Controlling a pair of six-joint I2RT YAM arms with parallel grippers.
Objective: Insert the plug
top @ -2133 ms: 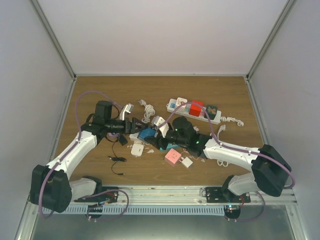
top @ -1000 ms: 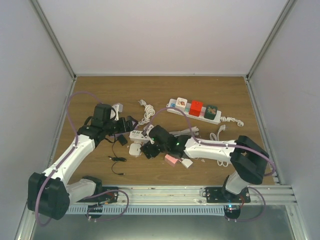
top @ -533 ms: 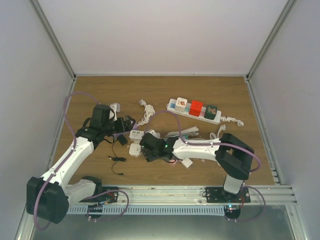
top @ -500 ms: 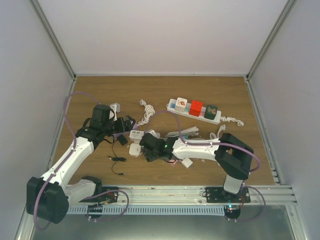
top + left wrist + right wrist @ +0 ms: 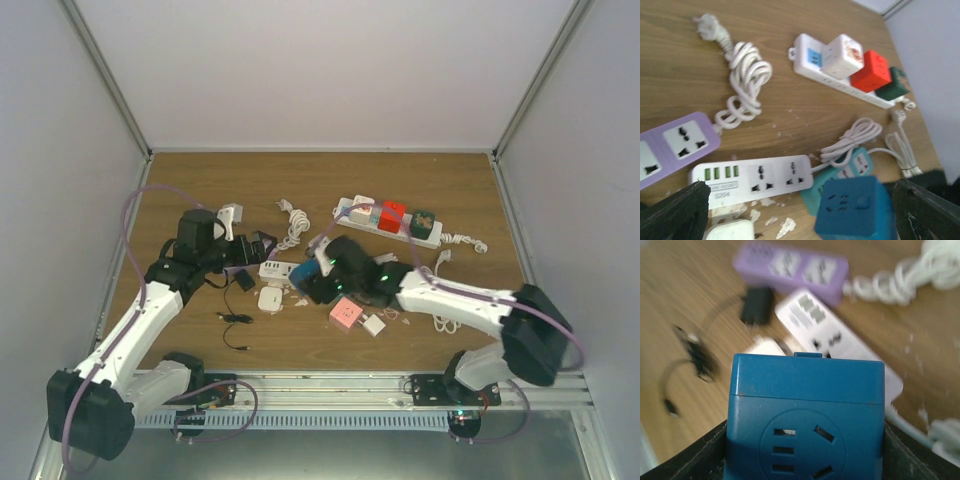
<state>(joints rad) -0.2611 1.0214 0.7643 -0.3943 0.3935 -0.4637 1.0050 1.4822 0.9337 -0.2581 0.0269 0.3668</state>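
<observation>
My right gripper [image 5: 312, 282] is shut on a blue cube plug [image 5: 299, 271], which fills the right wrist view [image 5: 805, 415] with its socket face toward the camera. It hangs just above a white USB power strip [image 5: 276, 269] that also shows in the left wrist view [image 5: 752, 180] and right wrist view [image 5: 830, 335]. My left gripper [image 5: 262, 247] is open and empty, left of the cube [image 5: 855, 207], over a purple strip [image 5: 680, 145]. A long white power strip [image 5: 390, 220] at the back carries white, red and green cubes.
A teal strip [image 5: 852, 165] lies beside the blue cube. A pink cube [image 5: 346, 313], small white adapters [image 5: 374, 324] [image 5: 271, 298], a black adapter [image 5: 245, 280], a thin black cable [image 5: 235, 325] and coiled white cables [image 5: 293, 225] litter the table's middle. Walls close three sides.
My right arm swung left and low over the clutter, then came back right and up with the blue cube in it. My left arm drew back slightly to the left.
</observation>
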